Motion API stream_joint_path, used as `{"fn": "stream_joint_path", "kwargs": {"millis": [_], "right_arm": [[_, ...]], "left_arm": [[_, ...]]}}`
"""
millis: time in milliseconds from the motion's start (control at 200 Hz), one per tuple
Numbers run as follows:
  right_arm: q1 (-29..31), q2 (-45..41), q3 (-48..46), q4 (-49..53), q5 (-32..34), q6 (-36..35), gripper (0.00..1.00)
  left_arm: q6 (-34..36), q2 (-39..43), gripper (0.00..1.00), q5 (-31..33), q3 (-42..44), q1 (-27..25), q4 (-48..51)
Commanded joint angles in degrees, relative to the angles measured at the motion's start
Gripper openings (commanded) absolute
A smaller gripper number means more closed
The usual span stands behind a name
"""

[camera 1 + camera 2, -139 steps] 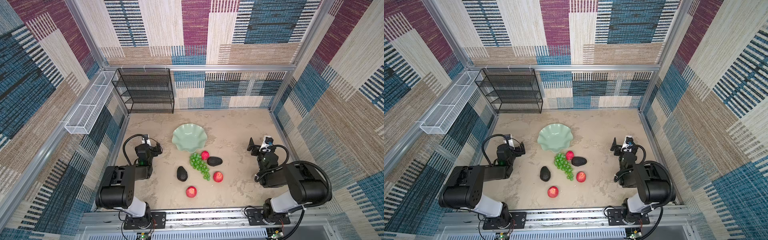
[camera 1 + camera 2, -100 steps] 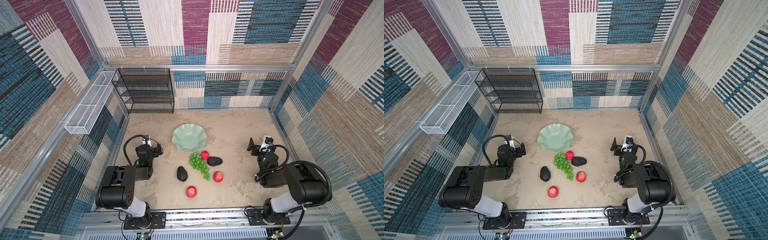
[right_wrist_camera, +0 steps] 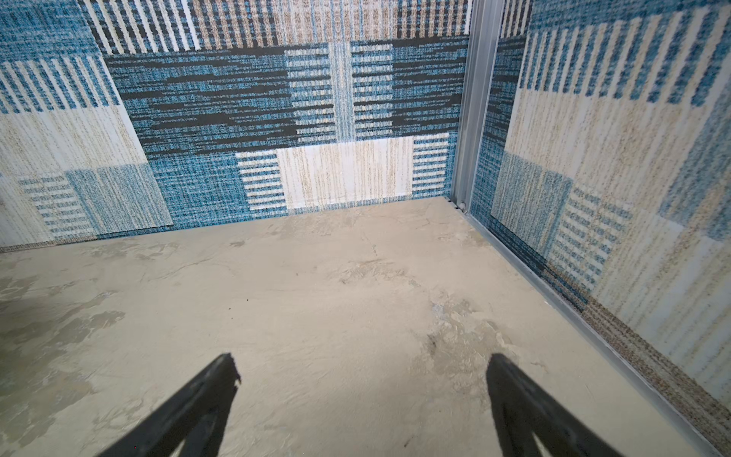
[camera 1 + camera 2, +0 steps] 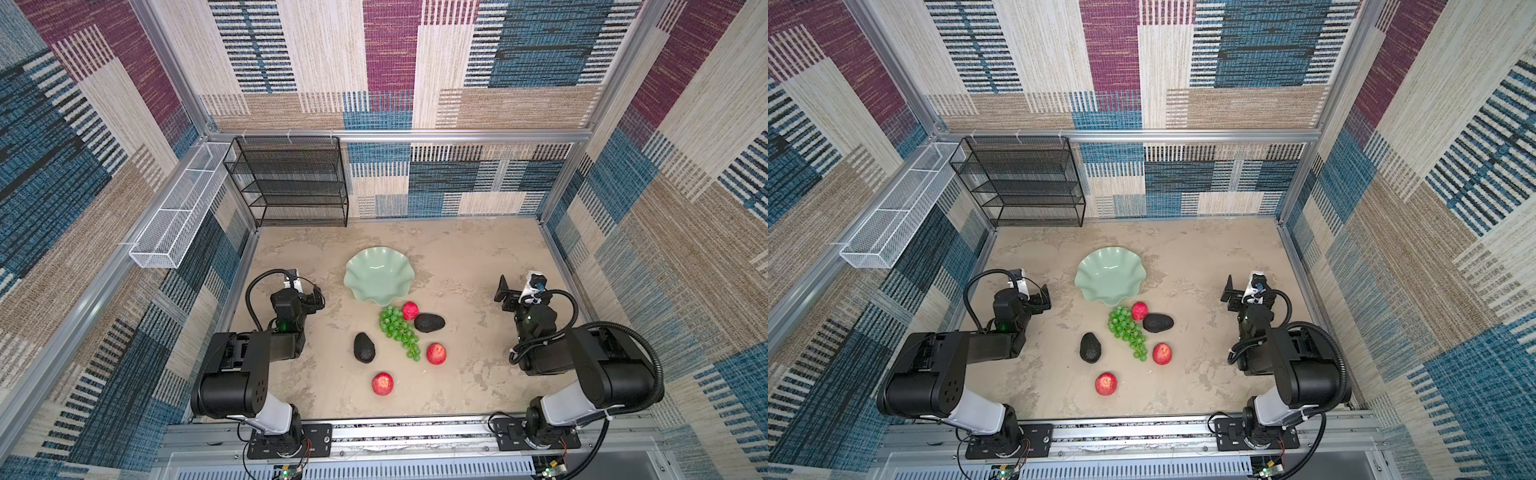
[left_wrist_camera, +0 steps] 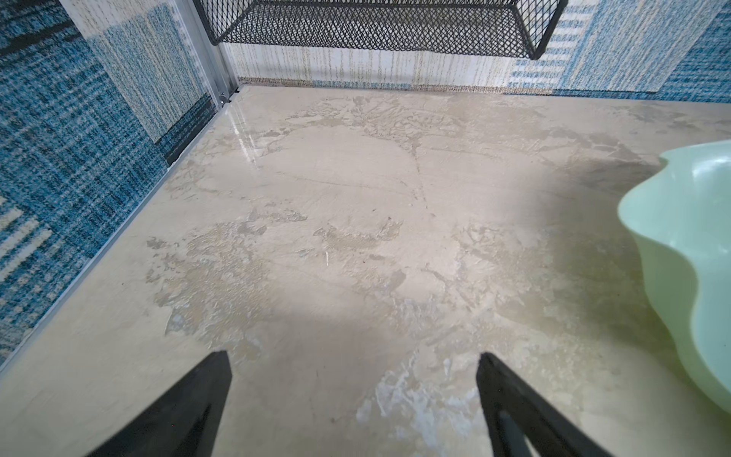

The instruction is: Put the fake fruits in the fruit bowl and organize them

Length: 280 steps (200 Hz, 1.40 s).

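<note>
fruit bowl point(image 4: 377, 274): glossy, smooth | table point(image 4: 465, 257): mottled stone-look | rack point(image 4: 291, 183): black wire mesh

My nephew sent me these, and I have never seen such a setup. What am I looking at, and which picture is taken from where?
Two black robot arms stand at the near edge of a beige table. Two pictures come from one camera head overhead, looking down. The other two come from small cameras on the arms' wrists; the dark prongs in them are each arm's gripper. The left gripper and the right gripper are both open and hold nothing. Between the arms lie fake fruits: three red apples, two dark avocados and a bunch of green grapes. Just beyond them sits an empty mint-green bowl. A black wire rack hangs at the back wall, a white mesh basket hangs at the side.
</note>
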State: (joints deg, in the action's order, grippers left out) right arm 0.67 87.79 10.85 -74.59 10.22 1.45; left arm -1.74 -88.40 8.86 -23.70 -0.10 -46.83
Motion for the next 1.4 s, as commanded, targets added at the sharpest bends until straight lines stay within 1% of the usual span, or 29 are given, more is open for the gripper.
{"fn": "stream_joint_path", "kwargs": {"millis": [0,135,210,255,280,341,386,441,461,491,516,521,536,541,556,581,616,646,676,721,756,806,851,927,1007,1077,1157,1242,1397], "right_arm": [[0.0,0.0,0.0,-1.0,0.4,0.4,1.0],[0.1,-0.2,-0.3,-1.3,0.3,0.4,1.0],[0.0,-0.7,-0.1,-1.4,-0.1,0.0,1.0],[0.1,-2.5,1.9,4.1,-2.7,-0.9,1.0],[0.5,-3.4,3.4,6.4,-2.1,-1.6,1.0],[0.8,-8.4,11.9,24.5,1.7,-0.2,1.0],[0.8,-10.9,18.0,33.9,2.0,0.9,1.0],[0.7,-13.4,23.6,40.4,-2.0,3.9,1.0],[0.7,-14.0,25.2,41.8,-3.1,6.8,1.0],[0.7,-14.5,27.7,45.0,-3.5,14.9,1.0],[0.7,-14.7,30.3,49.6,-5.4,19.4,1.0],[0.7,-14.6,30.7,50.4,-7.0,19.4,1.0],[0.5,-14.5,31.7,51.5,-7.8,19.4,1.0],[0.4,-14.4,32.4,52.7,-10.4,18.6,1.0],[0.4,-14.1,33.6,54.2,-13.8,17.6,1.0],[0.6,-13.7,35.0,56.2,-17.8,16.7,1.0],[1.0,-13.8,35.8,58.5,-20.5,17.5,1.0],[1.7,-14.4,35.8,60.6,-20.4,19.1,0.99],[2.9,-15.2,35.7,63.1,-19.8,19.3,0.98],[6.3,-16.3,36.4,68.4,-17.5,16.9,0.97],[9.7,-16.4,37.4,74.1,-14.5,15.7,0.97],[13.6,-16.4,38.0,81.3,-10.9,16.1,0.97],[16.7,-16.7,36.9,86.1,-10.8,17.6,0.96],[23.2,-19.4,33.4,90.7,-9.2,21.2,0.95],[31.3,-22.4,30.6,95.4,-5.3,26.1,0.95],[36.4,-24.3,29.2,99.8,-4.3,30.5,0.95],[41.0,-26.7,27.3,102.4,-4.1,34.8,0.94],[43.8,-28.0,25.2,102.0,-5.8,37.7,0.94],[46.7,-24.2,24.4,98.3,-7.1,38.7,0.91]], "left_arm": [[0.9,0.2,1.0,-0.2,-0.3,0.1,-0.8],[1.2,0.4,1.0,-0.3,0.0,0.1,-1.3],[1.8,1.9,1.0,-2.1,0.7,0.1,-1.4],[2.0,4.9,1.0,-2.3,-0.1,0.1,2.4],[1.7,7.1,1.0,-1.8,-1.4,0.1,5.9],[-0.4,12.7,1.0,1.0,-6.2,0.1,19.3],[-3.3,16.3,1.0,2.8,-10.4,0.3,27.7],[-6.8,19.9,1.0,3.2,-14.4,0.4,34.0],[-8.5,21.0,1.0,3.8,-15.5,0.4,36.1],[-10.9,22.6,1.0,4.2,-16.7,0.4,38.7],[-11.3,23.6,1.0,3.4,-17.7,0.3,40.7],[-11.1,23.8,1.0,3.0,-17.8,0.3,41.1],[-9.7,24.4,1.0,1.5,-18.2,0.4,41.8],[-9.1,24.6,1.0,0.9,-18.2,0.4,42.0],[-7.0,24.9,1.0,-1.2,-18.6,0.4,42.8],[-4.3,25.2,1.0,-4.0,-19.5,0.4,44.6],[-4.7,25.1,0.99,-4.6,-20.7,0.4,47.7],[-6.5,24.8,0.99,-3.5,-21.9,0.4,50.3],[-7.9,24.4,0.97,-2.4,-22.7,0.4,52.4],[-9.5,23.9,0.96,-1.1,-24.6,0.4,55.5],[-9.2,23.5,0.96,-1.0,-27.3,0.4,58.9],[-7.9,22.8,0.96,-1.0,-30.7,0.4,62.9],[-7.7,22.4,0.95,-0.4,-32.7,0.4,65.4],[-9.8,22.4,0.95,1.6,-33.5,0.4,67.7],[-9.8,23.7,0.95,-0.2,-33.0,0.4,68.2],[-10.4,25.0,0.95,-0.1,-31.8,0.4,67.2],[-10.8,25.9,0.95,1.0,-31.2,0.5,66.4],[-10.9,26.3,0.95,1.1,-31.0,0.5,66.1],[-11.1,26.0,0.95,0.6,-31.3,0.5,66.7]]}}
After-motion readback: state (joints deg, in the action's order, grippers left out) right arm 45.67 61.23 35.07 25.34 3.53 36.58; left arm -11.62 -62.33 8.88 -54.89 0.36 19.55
